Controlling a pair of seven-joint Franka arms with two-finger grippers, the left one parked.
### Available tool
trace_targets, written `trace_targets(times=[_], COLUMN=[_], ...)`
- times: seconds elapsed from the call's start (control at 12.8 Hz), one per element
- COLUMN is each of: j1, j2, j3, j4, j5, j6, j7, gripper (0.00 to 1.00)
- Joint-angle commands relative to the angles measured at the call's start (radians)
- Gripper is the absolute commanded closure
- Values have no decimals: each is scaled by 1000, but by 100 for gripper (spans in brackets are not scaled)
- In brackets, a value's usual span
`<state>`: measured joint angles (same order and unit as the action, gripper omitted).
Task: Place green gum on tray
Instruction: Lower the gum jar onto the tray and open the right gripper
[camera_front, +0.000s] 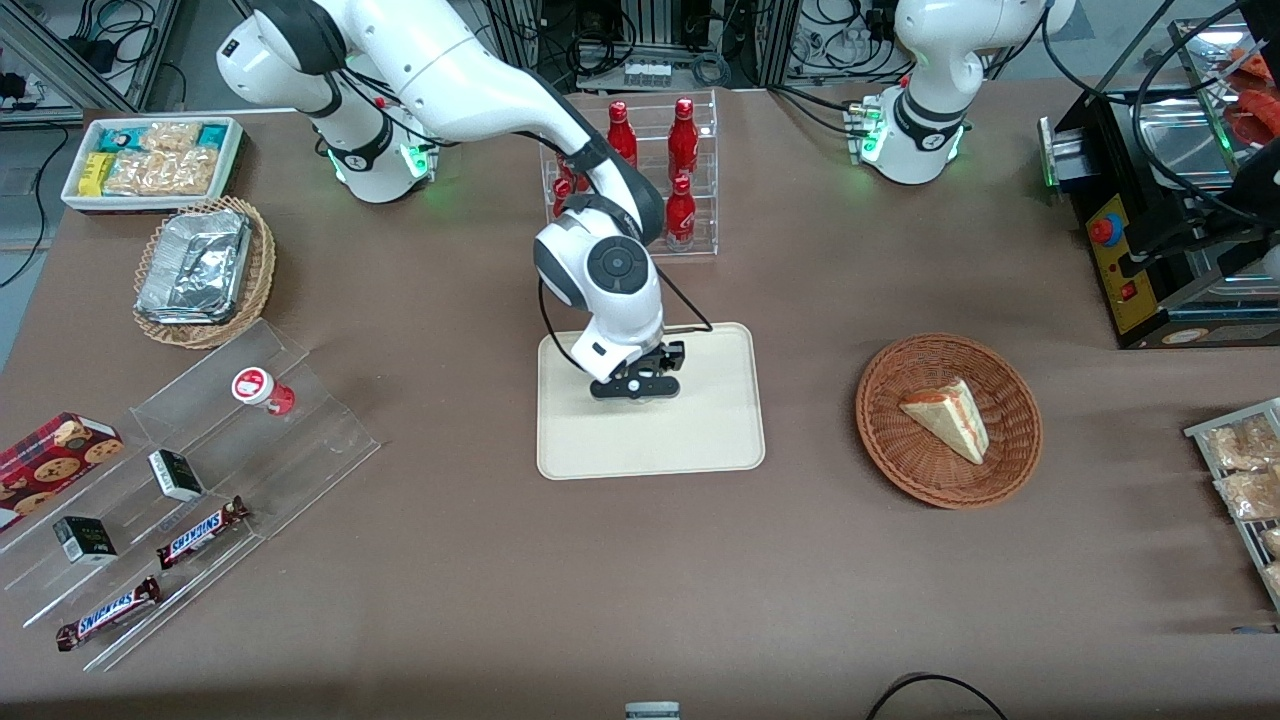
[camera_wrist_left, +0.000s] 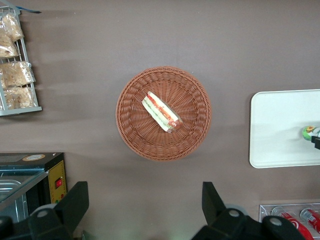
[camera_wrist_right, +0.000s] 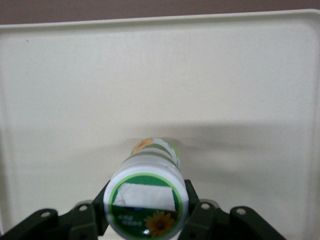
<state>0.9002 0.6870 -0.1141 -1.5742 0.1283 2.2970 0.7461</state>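
Claw (camera_front: 640, 388): positioned over the tray (camera_front: 700, 440), closed around the gum (camera_wrist_right: 147, 200), which is gripped between the two fingers (camera_wrist_right: 192, 212) just below its lid.

Gum: white round lid with a green ring, a white patch and a sunflower picture; the small print on the lid cannot be read. Body tilted toward the tray surface; whether it touches cannot be told. A shadow is cast on the tray beneath it.

Tray: cream, rectangular, low rim, set on the brown bench (camera_front: 640, 560).

Stepped stand (camera_front: 190, 480): clear acrylic, toward the working arm's end. Held on it: a red-lidded gum (camera_front: 262, 389), two dark small boxes, two bars marked "SNICKERS" (camera_front: 203, 531).

Rack (camera_front: 640, 170): clear, holding red bottles, farther from the front camera than the tray.

Basket (camera_front: 948, 420): round wicker, toward the parked arm's end, holding a wrapped sandwich (camera_front: 948, 417).
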Motion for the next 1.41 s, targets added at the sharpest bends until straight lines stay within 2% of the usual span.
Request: trace_targets(times=[0.0,0.08,0.16,0.23,0.47,0.94,1.33], j1=[14,14,14,14,16,13,-7], j2=[43,48,51,51,52,25,-118], j3=[-13,-13,-15,-15,-15,-15,-22], j4=[34,34,33,30,20,20,19], j5=[19,17,16,14,-42,-44,-44], j6=[36,47,50,51,84,61,-160], j7=[6,6,6,4,-2,-25,-126], gripper=[100,92,37,0,0,0,0])
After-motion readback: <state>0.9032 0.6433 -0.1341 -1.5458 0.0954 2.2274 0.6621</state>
